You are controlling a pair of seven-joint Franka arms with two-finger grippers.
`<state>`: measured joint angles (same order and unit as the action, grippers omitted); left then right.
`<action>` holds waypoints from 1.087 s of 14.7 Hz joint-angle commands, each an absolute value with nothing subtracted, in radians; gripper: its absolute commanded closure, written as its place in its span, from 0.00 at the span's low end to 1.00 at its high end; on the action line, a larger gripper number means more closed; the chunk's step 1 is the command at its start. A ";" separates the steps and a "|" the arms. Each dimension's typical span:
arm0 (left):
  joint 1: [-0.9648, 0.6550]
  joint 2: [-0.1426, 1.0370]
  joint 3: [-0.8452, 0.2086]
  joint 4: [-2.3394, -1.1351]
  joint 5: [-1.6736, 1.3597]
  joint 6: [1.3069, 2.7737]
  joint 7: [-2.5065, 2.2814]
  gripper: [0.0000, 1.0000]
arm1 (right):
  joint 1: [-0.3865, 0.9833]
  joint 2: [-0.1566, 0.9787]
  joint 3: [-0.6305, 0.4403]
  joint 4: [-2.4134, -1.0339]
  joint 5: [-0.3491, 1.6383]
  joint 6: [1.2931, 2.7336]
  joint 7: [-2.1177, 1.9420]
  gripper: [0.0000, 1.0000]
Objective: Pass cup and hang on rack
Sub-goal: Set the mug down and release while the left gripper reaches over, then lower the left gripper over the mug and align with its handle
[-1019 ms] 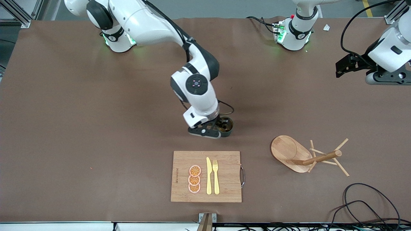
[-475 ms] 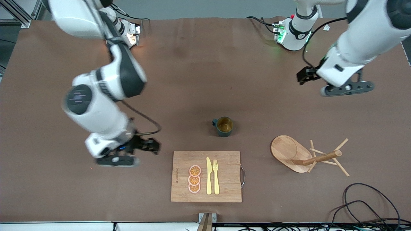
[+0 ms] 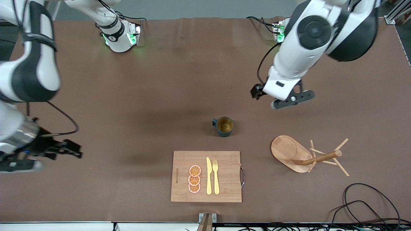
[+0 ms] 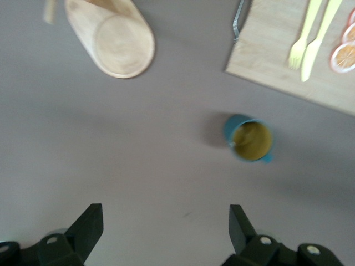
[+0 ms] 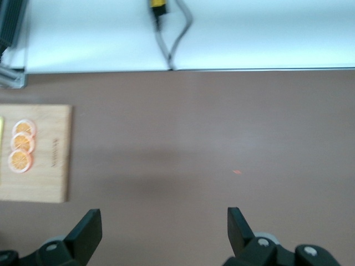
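Note:
The cup (image 3: pixel 224 126), dark teal with a mustard inside, stands upright on the table mat with its handle toward the right arm's end. It also shows in the left wrist view (image 4: pixel 250 139). The rack (image 3: pixel 303 155) is beside it toward the left arm's end, nearer the front camera; its oval base shows in the left wrist view (image 4: pixel 116 36). My left gripper (image 3: pixel 290 100) (image 4: pixel 166 221) is open and empty, up over bare mat between its base and the cup. My right gripper (image 3: pixel 19 164) (image 5: pixel 165 221) is open and empty over bare mat at the right arm's end.
A wooden cutting board (image 3: pixel 206 176) with a yellow knife, a fork and orange slices (image 3: pixel 194 179) lies nearer the front camera than the cup. Its edge shows in the right wrist view (image 5: pixel 36 152). Black cables (image 3: pixel 369 202) lie at the front corner by the left arm's end.
My right gripper has let go of the cup on the mat and swung away to the right arm's end. My left arm has come in from the table's end toward the cup.

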<state>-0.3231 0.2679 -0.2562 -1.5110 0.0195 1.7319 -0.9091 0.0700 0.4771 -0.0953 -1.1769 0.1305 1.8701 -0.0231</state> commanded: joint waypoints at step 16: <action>-0.716 0.713 -0.232 -1.408 0.514 2.029 -2.080 0.02 | -0.028 -0.015 -0.066 -1.607 0.035 1.747 0.011 0.00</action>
<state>-0.6968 0.6820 -0.2466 -1.4399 0.4785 2.0358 -2.0304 -0.0278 0.0277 -0.0736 -1.5400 0.0510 1.7359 -0.0309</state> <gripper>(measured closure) 0.018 0.000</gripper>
